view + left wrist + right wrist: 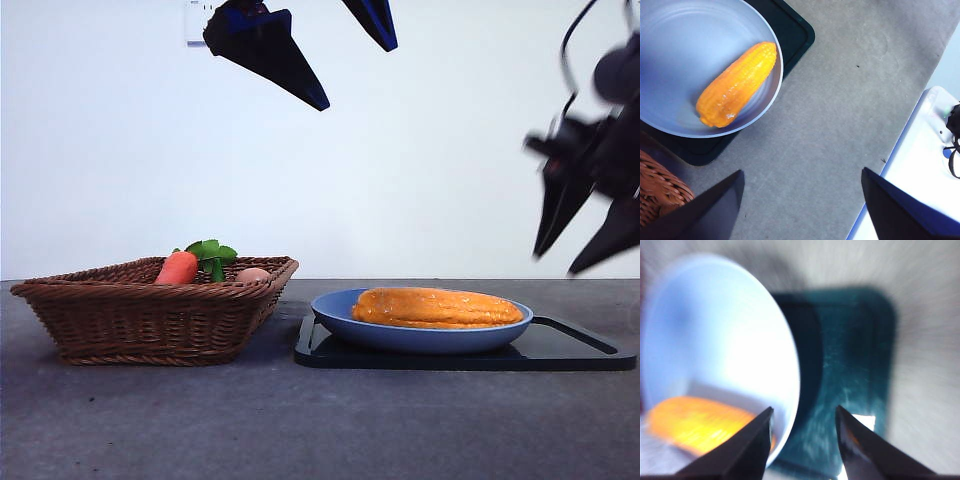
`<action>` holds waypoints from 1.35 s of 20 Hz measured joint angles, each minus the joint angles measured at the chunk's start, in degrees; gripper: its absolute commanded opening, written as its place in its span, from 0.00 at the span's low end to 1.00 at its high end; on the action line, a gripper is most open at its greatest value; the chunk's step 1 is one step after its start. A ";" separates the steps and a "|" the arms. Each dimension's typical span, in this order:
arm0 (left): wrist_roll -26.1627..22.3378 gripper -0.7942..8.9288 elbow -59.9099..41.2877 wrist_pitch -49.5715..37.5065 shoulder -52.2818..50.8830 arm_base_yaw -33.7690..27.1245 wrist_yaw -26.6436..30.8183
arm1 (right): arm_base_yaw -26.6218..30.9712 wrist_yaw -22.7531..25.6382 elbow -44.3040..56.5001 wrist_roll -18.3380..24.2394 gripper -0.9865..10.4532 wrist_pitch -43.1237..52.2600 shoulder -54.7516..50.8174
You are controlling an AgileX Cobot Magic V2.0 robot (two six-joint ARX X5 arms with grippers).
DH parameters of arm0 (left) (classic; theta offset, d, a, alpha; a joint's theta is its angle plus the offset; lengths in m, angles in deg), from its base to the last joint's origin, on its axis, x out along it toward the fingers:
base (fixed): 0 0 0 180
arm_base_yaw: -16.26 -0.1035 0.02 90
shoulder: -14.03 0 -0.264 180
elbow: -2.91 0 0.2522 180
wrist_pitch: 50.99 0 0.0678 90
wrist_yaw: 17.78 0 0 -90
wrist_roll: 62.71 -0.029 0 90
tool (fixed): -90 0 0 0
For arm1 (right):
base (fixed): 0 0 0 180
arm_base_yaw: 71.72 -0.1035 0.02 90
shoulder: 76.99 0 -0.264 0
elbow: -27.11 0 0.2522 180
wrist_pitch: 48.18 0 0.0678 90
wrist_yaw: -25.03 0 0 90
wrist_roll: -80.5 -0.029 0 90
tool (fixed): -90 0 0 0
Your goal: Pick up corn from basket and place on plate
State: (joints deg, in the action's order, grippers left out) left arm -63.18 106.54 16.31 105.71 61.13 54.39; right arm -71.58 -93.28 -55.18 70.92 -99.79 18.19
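On the plate [420, 335], corn [437, 307] — both end effectors open

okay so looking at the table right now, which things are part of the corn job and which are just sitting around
Part of the job:
- long yellow-orange corn cob, lying on the plate
- round light-blue plastic plate
- brown woven wicker basket

Just lying about:
- red-orange carrot with green leaves, in the basket
- small tan ball, in the basket
- flat black tray, under the plate

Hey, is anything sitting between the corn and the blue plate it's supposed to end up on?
Nothing visible does. The long yellow-orange corn cob already lies inside the round light-blue plastic plate, which sits on the flat black tray. Both end effectors, left and right, are open and raised clear of it.
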 measured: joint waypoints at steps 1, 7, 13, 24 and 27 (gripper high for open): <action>0.00 0.47 0.00 0.00 0.00 0.00 0.00 | 0.26 0.00 -0.02 0.44 0.27 -1.07 -2.60; 0.00 0.47 0.00 0.00 0.00 0.00 -0.02 | -3.96 -0.15 -0.13 5.97 0.26 -15.37 -22.62; 0.00 0.29 0.00 0.00 0.00 0.00 -0.02 | -13.66 0.00 -0.22 8.92 0.16 -25.99 -36.81; 0.00 0.09 0.00 0.02 0.00 0.00 -0.02 | -18.97 2.84 5.16 12.79 0.09 -30.03 -38.53; 0.00 0.09 0.00 -0.02 0.00 0.00 -0.02 | -19.28 2.82 6.27 12.76 0.09 -29.29 -38.29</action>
State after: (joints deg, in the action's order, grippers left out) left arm -63.18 106.54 16.29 105.71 61.13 54.37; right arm -90.85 -90.46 -48.91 83.68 -129.08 -20.11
